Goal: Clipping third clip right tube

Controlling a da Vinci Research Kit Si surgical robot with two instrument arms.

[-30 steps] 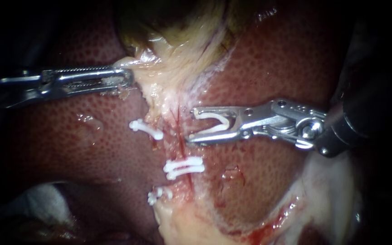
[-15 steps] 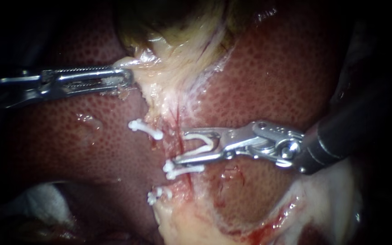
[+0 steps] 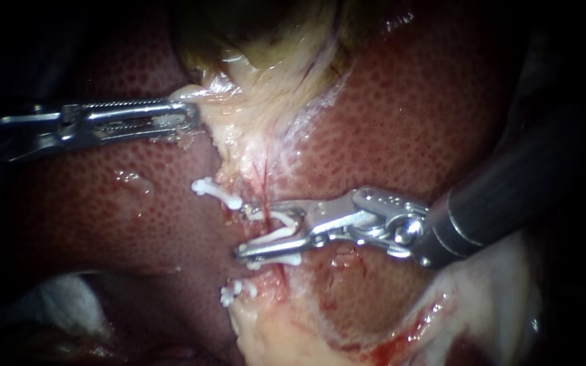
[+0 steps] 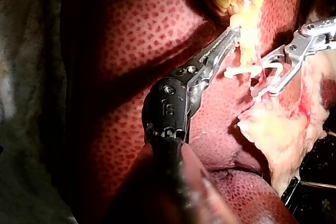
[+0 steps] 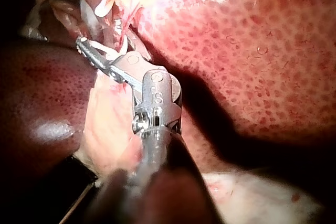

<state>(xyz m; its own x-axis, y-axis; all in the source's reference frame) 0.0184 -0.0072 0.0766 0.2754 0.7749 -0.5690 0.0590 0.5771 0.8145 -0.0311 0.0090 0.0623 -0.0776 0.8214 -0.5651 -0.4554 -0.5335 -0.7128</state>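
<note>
The left instrument (image 3: 186, 115) enters over the left edge of the liver (image 3: 408, 122) and lies level across it. Its pincer is closed: the two toothed jaws lie together and their tip nips the pale tissue (image 3: 259, 88) that hangs below the gallbladder (image 3: 252, 27). In the left wrist view the tip is buried in that same pale fold. The right instrument (image 3: 252, 229) enters from the right edge of the liver and points left across its middle. Its pincer stands partly open and carries the loaded clip (image 3: 279, 217), a white clip whose two legs are seated one against each jaw and are spread apart. The upper jaw and the lower jaw lie on opposite sides of the right tube (image 3: 263, 179), a pale strand with a red streak that runs down from the pale tissue towards the lower edge of the liver. The tube passes between the spread legs of the loaded clip. Whether the legs touch the tube cannot be determined. Two applied clips (image 3: 293, 258) sit across the right tube just beside the lower jaw, which covers part of them. A further clip (image 3: 235, 291) sits lower on the strand, near the pale tissue at the lower edge. A separate clip (image 3: 218, 193) lies to the left of the right tube, near the upper jaw tip. Each wrist housing carries an engraved mark in its own wrist view.
</note>
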